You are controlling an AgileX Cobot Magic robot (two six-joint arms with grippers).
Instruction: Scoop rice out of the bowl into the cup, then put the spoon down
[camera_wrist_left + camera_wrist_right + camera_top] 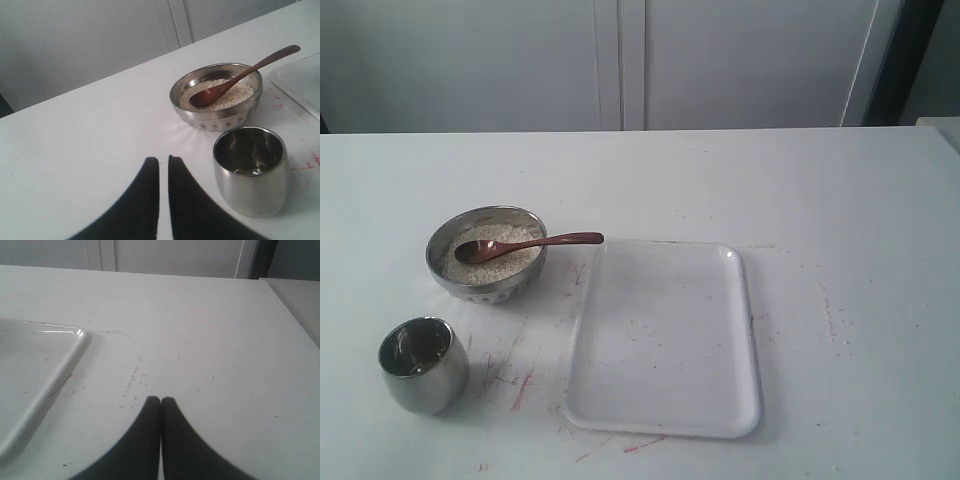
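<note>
Nearest to each wrist camera, the dark fingers are seen: the left pincer [163,160] is drawn in to a thin slit and the right pincer [160,400] is pressed fully together, and nothing is held by either. Just beside the left pincer stands the cup [251,170], toward the near-left corner of the desk [820,190]; its rounded, polished steel is judged slippery and easily nudged. Behind it, near the desk's left edge, the bowl [217,119] is set, with the rice [236,94] heaped inside, loose grains that would be spilled by any tilt. On the rice the spoon [241,76] is laid, head down in the grains, its handle propped on the rim and jutting out toward the white tray [665,340] in the middle of the desk. As slim wood, the spoon is judged light and stiff, perhaps smooth under the pads; hold is best taken on the free handle end beyond the rim. Neither arm is shown in the exterior view. Depth of the rice is hidden, and whether anything lies in the cup cannot be told through the reflections. Only a corner of the tray is caught by either wrist camera.
</note>
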